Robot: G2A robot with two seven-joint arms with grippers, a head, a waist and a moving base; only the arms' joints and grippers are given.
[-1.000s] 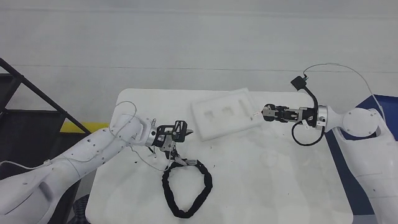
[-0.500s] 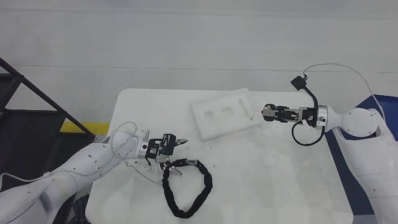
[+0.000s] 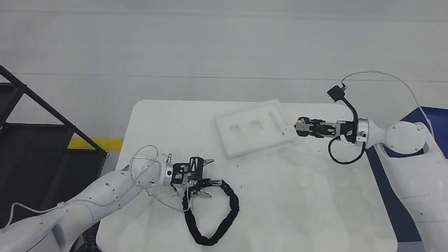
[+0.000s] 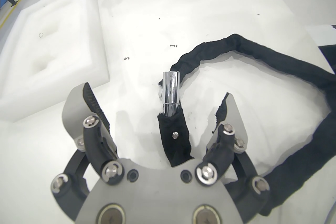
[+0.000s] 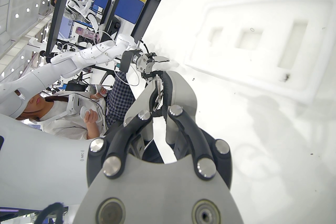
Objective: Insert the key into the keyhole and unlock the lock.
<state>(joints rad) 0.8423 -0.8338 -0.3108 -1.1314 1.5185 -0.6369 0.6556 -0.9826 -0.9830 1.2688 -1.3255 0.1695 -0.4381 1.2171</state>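
Note:
A black fabric-covered chain lock (image 3: pixel 213 217) lies looped on the white table (image 3: pixel 315 196) near its front edge. Its chrome cylinder end (image 4: pixel 170 95) points away from the left wrist. My left gripper (image 3: pixel 208 176) is low over that end, open, with one finger on each side of the cylinder (image 4: pixel 157 96) and not touching it. My right gripper (image 3: pixel 297 127) hovers beside the foam block's right end, its fingers (image 5: pixel 181 93) shut on a thin metal piece that looks like the key. The keyhole itself is hidden.
A white foam block (image 3: pixel 252 127) with rectangular recesses lies at the back middle of the table. Black frame legs (image 3: pixel 42 105) stand off the table's left side. Small dark specks dot the tabletop between lock and foam.
My left arm has lowered, bringing its open gripper down around the lock's cylinder end. The right arm has not moved.

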